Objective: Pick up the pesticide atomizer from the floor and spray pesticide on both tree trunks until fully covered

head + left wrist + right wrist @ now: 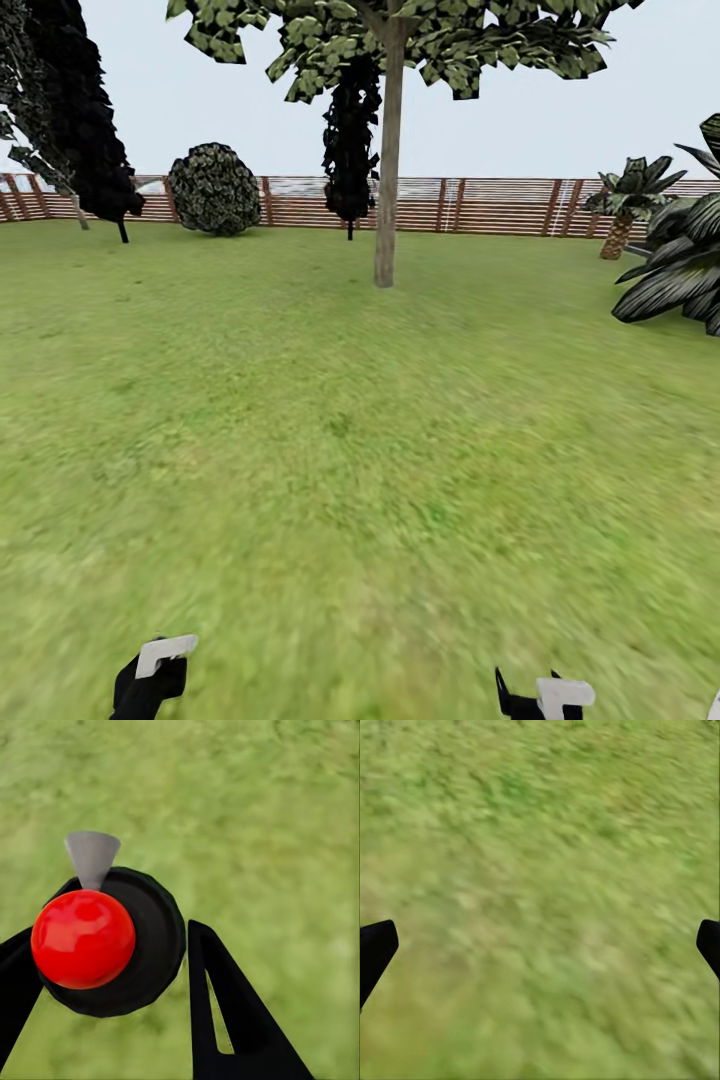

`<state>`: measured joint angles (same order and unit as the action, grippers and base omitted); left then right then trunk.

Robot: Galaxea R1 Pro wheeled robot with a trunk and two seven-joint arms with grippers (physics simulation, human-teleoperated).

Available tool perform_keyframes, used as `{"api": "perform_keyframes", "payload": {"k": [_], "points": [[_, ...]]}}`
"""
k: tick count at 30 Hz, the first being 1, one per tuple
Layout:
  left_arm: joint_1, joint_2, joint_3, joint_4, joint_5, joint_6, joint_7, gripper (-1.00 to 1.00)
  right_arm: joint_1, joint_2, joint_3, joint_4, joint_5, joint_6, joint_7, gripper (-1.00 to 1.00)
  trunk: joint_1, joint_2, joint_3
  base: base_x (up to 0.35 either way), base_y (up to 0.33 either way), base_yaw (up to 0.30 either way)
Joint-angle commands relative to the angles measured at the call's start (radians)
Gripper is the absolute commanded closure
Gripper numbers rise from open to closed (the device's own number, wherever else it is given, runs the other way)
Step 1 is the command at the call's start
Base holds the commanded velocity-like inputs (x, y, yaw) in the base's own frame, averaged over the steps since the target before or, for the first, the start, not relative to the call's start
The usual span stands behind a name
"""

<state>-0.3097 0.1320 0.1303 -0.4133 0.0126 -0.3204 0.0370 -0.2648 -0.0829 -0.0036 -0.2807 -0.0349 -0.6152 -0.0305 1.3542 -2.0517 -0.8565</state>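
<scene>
Between our left claw (112, 967) fingers sits the pesticide atomizer (112, 945), a round black body with a glossy red ball on top and a small grey cone nozzle, and the dark fingers (225, 1012) close on it from both sides, so we hold it gripped above the grass (262, 817). Our right claw (540, 952) stands wide open, its two black fingertips (375, 945) at opposite edges of the wrist view with bare lawn between them. From the head view, both claws show low at about 7 and 5 o'clock, the left claw (150, 675) and right claw (545, 695) each with a white part on black. Ahead at 12 o'clock rises a tree (390, 40) with a straight grey-beige tree trunk (387, 200) and blocky green leaves, well apart from us across the lawn. Behind it stands a black-leaved tree (351, 150). At 11 o'clock we see a round bush (213, 190) and a dark cone-shaped tree (85, 130). At 2 o'clock grow a short palm (625, 205) and a broad-leaved plant (680, 270). Along the far edge runs the brown slat fence (480, 205).
</scene>
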Motion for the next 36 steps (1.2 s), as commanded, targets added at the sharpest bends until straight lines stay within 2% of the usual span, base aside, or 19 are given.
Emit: {"api": "perform_keyframes", "payload": {"k": [1, 24, 36], "points": [[-0.001, 0.000, 0.000, 0.001, 0.001, -0.003, 0.002, 1.00, -0.001, 0.000, 0.001, 0.001, -0.003, -0.003, 0.000, -1.00, 0.000, 0.000, -0.001, 0.338, 0.000, 0.000], [0.000, 0.001, 0.000, 0.001, 0.001, -0.002, 0.003, 1.00, -0.001, 0.000, 0.000, 0.000, -0.004, -0.003, 0.000, -1.00, 0.000, 0.000, -0.002, 0.338, 0.000, 0.000], [-0.001, 0.002, 0.001, 0.001, 0.001, -0.002, 0.003, 1.00, -0.001, 0.000, 0.000, -0.001, -0.005, -0.003, 0.000, -1.00, 0.000, 0.000, -0.017, 0.338, 0.000, 0.000]]}}
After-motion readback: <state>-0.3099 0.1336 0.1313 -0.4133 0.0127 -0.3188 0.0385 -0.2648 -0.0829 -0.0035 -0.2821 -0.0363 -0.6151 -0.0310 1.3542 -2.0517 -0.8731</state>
